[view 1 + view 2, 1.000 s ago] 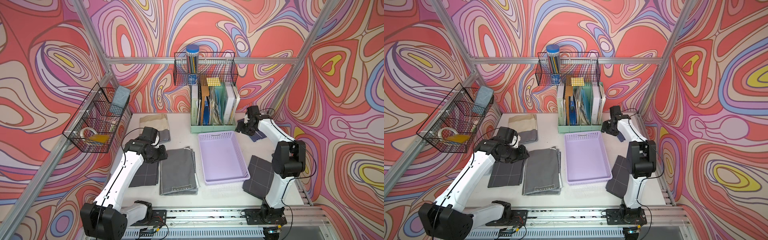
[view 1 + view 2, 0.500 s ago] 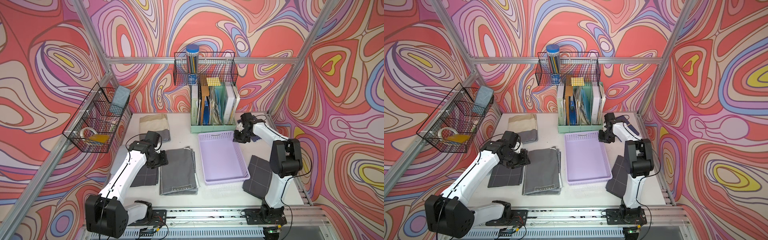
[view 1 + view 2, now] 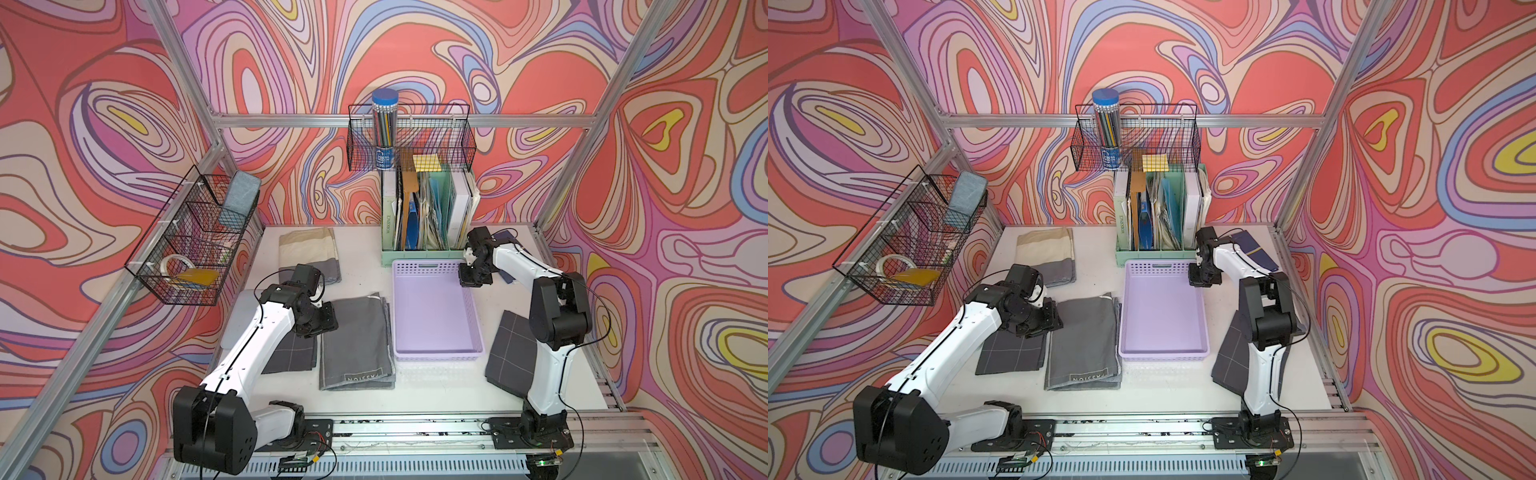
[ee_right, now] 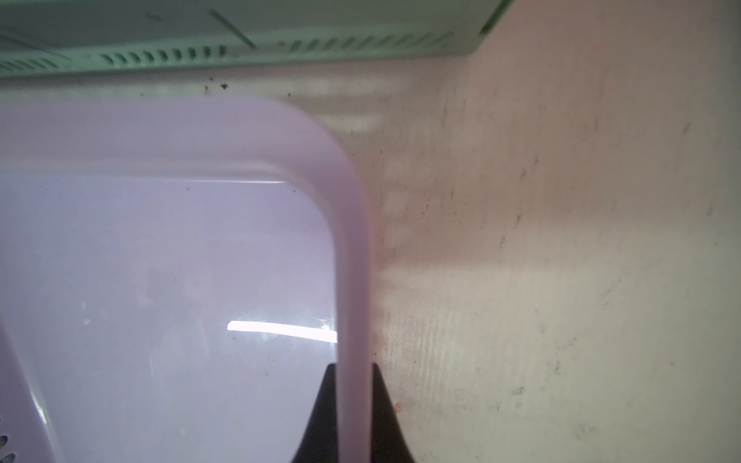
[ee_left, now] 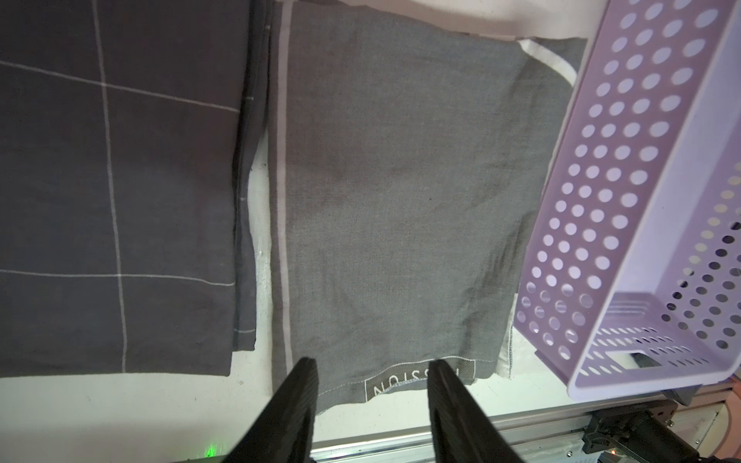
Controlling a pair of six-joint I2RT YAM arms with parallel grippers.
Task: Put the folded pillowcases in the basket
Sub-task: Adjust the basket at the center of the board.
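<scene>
Your right gripper (image 4: 353, 371) is clamped on the rim of the basket (image 4: 349, 224), one finger inside the wall and one outside. In both top views the grip sits on the long side nearest the right arm, close to the far corner by the mint-green file holder (image 3: 424, 254). That hold is shifting the light plastic basket (image 3: 438, 357) to the left and straightening it on the table (image 3: 436, 399). The basket is empty, and its bare floor shows plainly. Your left gripper (image 5: 373, 371) has its jaws apart and carries nothing. In a top view the left gripper (image 3: 1040, 322) hangs over the far corner of the grey folded pillowcase (image 3: 1084, 340), on the side toward the dark checked cloth (image 3: 1013, 355), and the fingers appear clear of the fabric. The pillowcase (image 5: 401, 180) lies flat on the table with its labelled hem toward the arm bases. Its long edge runs just beside the basket's perforated wall (image 5: 601, 180), so the carry should be short. I take this grey piece for the task's cloth because the open jaws are poised above it. A second checked cloth (image 3: 509, 357) and a beige-and-grey cloth (image 3: 305, 249) lie farther off and seem to play no part. The next need, as I judge it, is a pinch that catches all the folded layers, since a thin bite may let the stack unfold on the lift.
</scene>
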